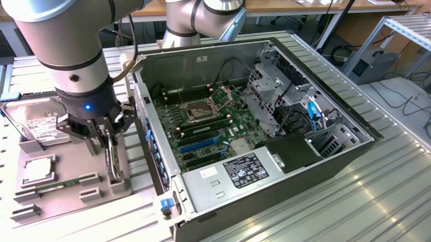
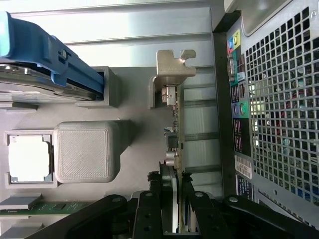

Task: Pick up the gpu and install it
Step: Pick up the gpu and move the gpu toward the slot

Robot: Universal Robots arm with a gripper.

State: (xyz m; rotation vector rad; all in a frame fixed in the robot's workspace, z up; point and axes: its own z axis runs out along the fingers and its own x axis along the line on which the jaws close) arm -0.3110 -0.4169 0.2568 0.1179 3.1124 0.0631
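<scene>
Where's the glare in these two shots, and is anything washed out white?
Exterior view: light streaks glare off the ribbed metal table at that view's right. Wrist view: the square silver processor chip is washed out nearly white; the black gripper looks dark.

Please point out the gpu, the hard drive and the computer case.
gpu [image 2: 172, 67]: wrist view, on its metal bracket.
hard drive [image 1: 35, 122]: exterior view, on its white label.
computer case [image 1: 176, 65]: exterior view, on a bare inner wall.

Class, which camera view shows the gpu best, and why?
The wrist view: the gpu runs edge-on through the picture, metal bracket clear, clasped by the tool. The exterior view shows it as a thin upright sliver in the grey holder.
</scene>
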